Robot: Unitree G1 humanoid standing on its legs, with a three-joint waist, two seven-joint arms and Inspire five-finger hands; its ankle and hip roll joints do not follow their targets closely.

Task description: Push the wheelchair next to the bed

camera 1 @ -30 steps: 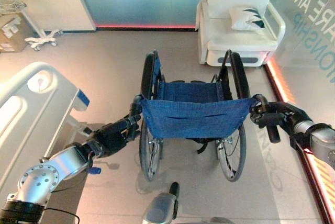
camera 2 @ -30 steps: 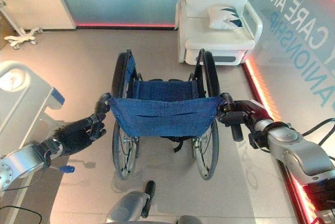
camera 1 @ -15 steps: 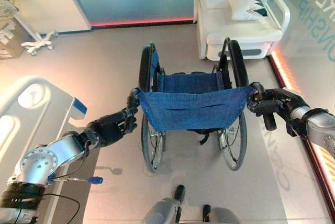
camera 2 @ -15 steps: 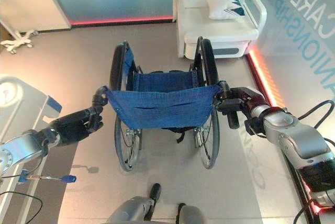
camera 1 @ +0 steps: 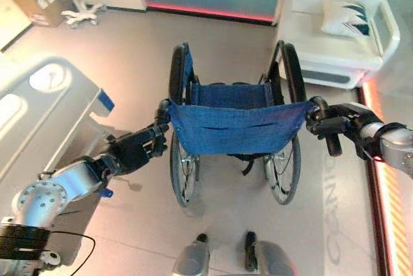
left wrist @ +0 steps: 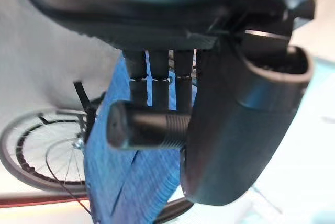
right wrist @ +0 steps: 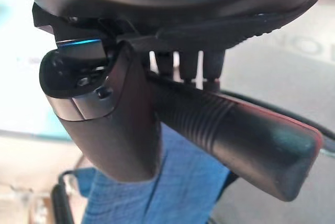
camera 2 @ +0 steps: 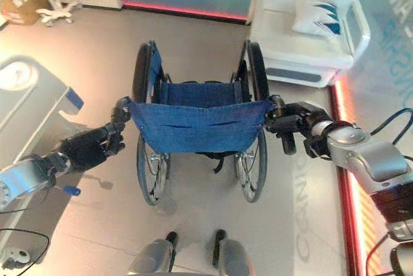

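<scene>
**Observer:** Where is the wheelchair, and what are your hands doing?

**Operator:** I'm standing right behind the wheelchair [camera 1: 235, 128], its blue backrest facing me and stretched between my two hands. My left hand [camera 1: 132, 151] is wrapping the left handle [left wrist: 144, 124]: in the left wrist view the fingers [left wrist: 157, 77] are curling over the grip with the thumb closing on its other side. My right hand [camera 1: 335, 124] is doing the same on the right handle [right wrist: 235, 130], fingers round the ribbed grip, thumb across it.

**Observer:** And the bed?

**Operator:** The bed [camera 1: 39, 121] is lying out beyond my left fingers, with a gap of bare floor between its corner and the chair's left wheel [camera 1: 181, 173]. The white armchair [camera 1: 335, 37] is ahead, past the right fingers and beyond the front of the chair.

**Observer:** So which way are you going to steer?

**Operator:** I'm judging it like this: the chair's long axis is pointing straight away from my fingers, roughly along the bed's side, but too far from it. The left hand is the nearer one to the bed, so I'm thinking of it as the pivot, with the right hand pushing the chair forward and across toward the bed. I'm watching the left wheel against the bed corner, since that is where it could snag.
</scene>
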